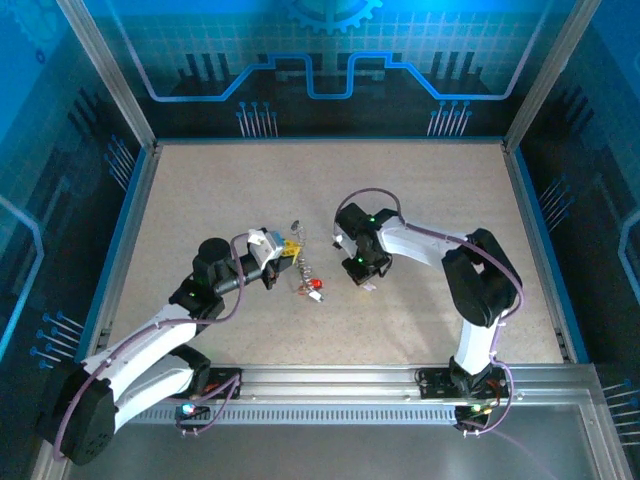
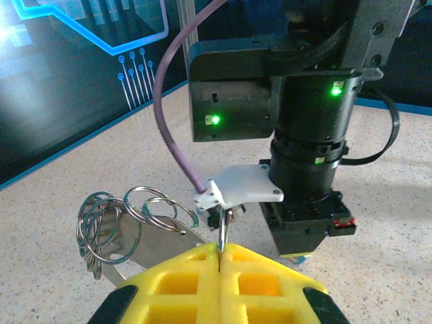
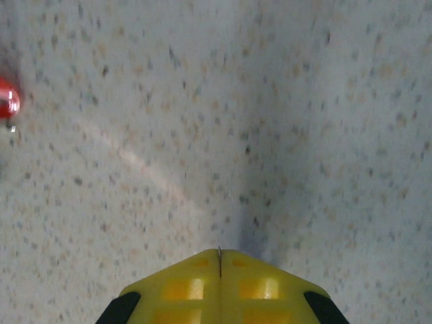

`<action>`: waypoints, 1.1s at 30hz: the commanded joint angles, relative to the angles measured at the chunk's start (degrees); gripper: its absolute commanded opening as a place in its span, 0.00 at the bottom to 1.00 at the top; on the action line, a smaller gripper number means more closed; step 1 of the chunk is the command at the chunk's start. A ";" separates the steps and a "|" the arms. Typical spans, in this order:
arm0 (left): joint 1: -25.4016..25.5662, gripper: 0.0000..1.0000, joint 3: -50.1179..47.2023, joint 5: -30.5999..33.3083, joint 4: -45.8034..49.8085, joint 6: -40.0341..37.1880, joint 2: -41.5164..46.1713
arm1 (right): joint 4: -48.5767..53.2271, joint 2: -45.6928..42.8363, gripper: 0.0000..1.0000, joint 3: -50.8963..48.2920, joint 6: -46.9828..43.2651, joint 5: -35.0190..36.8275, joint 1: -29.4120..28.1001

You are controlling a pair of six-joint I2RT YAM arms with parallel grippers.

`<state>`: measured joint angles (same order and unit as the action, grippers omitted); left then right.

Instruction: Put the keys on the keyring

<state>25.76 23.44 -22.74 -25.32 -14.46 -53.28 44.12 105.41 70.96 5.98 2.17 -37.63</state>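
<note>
I see the left gripper [image 1: 287, 248] reaching toward the middle of the table [image 1: 420, 190]. In its wrist view, its yellow fingers [image 2: 182, 283] are pressed tight together. A thin metal strip [image 2: 221, 233] stands up from the seam between the tips, so the gripper is closed on that strip. I cannot tell what the strip belongs to.

The keyring [image 2: 108, 229] hangs in the air just beside those fingers, tangled with a few smaller silvery rings [image 2: 154, 206] that overlap it. A flat bright blade [image 2: 165, 236] runs from the bunch toward the fingertips. I cannot tell if it touches them. From above, the keyring [image 1: 293, 228] shows as a small loop just past the left fingertips, on the far side.

The keys [image 1: 312, 284] hang in a small bunch in the air between the 2 grippers, on the near side of the left fingertips. 1 of them has a red head. A short run of small metal links leads from the keys up toward the left gripper.

The right gripper [image 1: 361, 279] points down at the table a little to the right of the keys. Its wrist view shows its fingers [image 3: 263, 287] closed against each other, with nothing between them and bare speckled tabletop below. A red key head [image 3: 7, 101] sits at that view's left edge. The right arm [image 2: 307, 121] stands directly ahead of the left fingers, with green lights lit.
</note>
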 commanded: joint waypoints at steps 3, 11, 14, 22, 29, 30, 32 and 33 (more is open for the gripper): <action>0.24 0.00 0.29 0.44 -3.07 0.97 0.97 | -2.34 3.43 0.00 1.99 -0.38 0.17 0.62; 0.26 0.00 0.06 0.56 -3.28 1.17 0.89 | -4.37 4.28 0.07 0.89 -0.88 0.80 0.74; 0.26 0.00 0.07 0.59 -3.32 1.23 0.97 | -4.61 3.91 0.12 0.76 -0.83 0.73 0.71; 0.26 0.00 -0.15 0.78 -3.16 1.43 1.17 | -4.67 2.01 0.18 -1.18 -0.49 0.57 0.76; 0.26 0.00 -0.21 0.68 -3.07 1.58 1.24 | -5.43 0.18 0.11 -3.62 -0.04 -0.03 0.79; 0.21 0.00 -0.17 0.68 -3.13 1.55 1.23 | -5.53 0.20 0.09 -3.75 -0.02 -0.13 0.83; 0.26 0.00 -0.23 0.68 -3.07 1.63 1.28 | -5.53 0.23 0.09 -3.81 0.02 -0.24 0.89; 0.26 0.00 -0.22 0.67 -3.07 1.72 1.41 | -5.53 0.16 0.11 -3.82 0.17 -0.29 0.89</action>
<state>25.76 23.42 -22.26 -25.36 -13.45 -53.17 38.37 106.61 68.23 5.89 2.57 -37.43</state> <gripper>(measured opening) 0.062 0.104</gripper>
